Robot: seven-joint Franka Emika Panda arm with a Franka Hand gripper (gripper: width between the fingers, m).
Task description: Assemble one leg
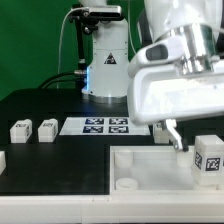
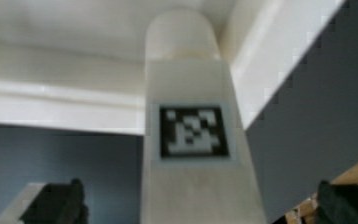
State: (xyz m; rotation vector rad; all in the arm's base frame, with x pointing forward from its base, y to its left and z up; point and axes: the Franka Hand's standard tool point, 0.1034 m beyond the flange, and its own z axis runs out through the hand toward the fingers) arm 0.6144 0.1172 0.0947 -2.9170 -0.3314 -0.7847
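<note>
Left: a small tagged block (image 1: 20,130) and a second block (image 1: 47,128) sit side by side on the table's far left, well apart from the arm. You can leave them alone for now.
Centre: the marker board (image 1: 105,126) lies flat on the table, just right of those blocks.
Near centre to right: the large white tray (image 1: 150,176) fills the near part of the table.
Right: the leg (image 1: 208,158) is at the right edge of the exterior view, over by the tray's right end, its tag facing the camera. You cannot tell whether it rests in the tray or just behind it.
Step in hand: you look to be lining up for the pick, with the grasp not yet made.
Jaws: the gripper (image 2: 194,203) is wide apart. In the wrist view the fingers (image 2: 55,205) flank the leg on both sides, with a clear gap on each and no contact. It holds nothing.
Alignment: the wrist view puts the leg roughly midway between the fingers, with its tag in the middle of the picture.
Next move: keep the leg centred, then close squarely.
Risk: an off-centre close would likely nudge or tip the small leg.
</note>
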